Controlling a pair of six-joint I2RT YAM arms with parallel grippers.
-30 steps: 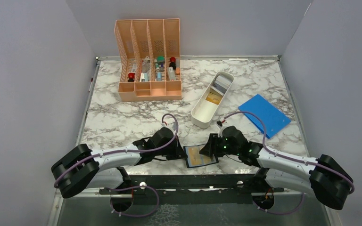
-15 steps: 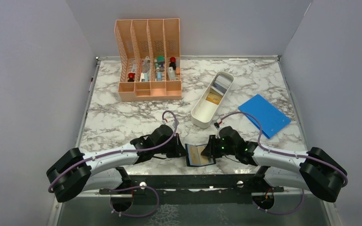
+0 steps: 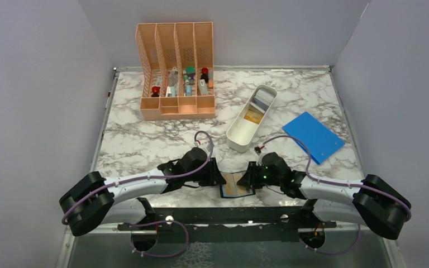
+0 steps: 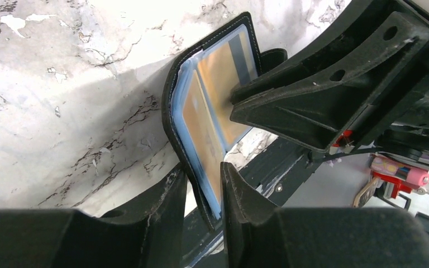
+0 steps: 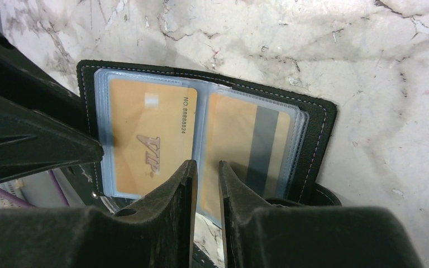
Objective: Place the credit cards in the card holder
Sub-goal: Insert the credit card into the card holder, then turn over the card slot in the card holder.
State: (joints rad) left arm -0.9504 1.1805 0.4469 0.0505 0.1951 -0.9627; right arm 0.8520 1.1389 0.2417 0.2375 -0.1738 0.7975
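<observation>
From above, the black card holder (image 3: 237,185) is open at the near edge of the marble surface (image 3: 145,139), between the left pincer (image 3: 219,180) and the right pincer (image 3: 244,178).

In the left wrist view, the left pincer's fingers straddle the holder's lower edge, barely apart. I cannot tell whether they clamp it.

In the right wrist view, the right pincer is slightly open over a clear sleeve of the holder, with two gold credit cards (image 5: 145,139) tucked inside.

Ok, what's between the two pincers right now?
The open card holder, gold cards in its sleeves, between left pincer and right pincer; top view shows it.
</observation>
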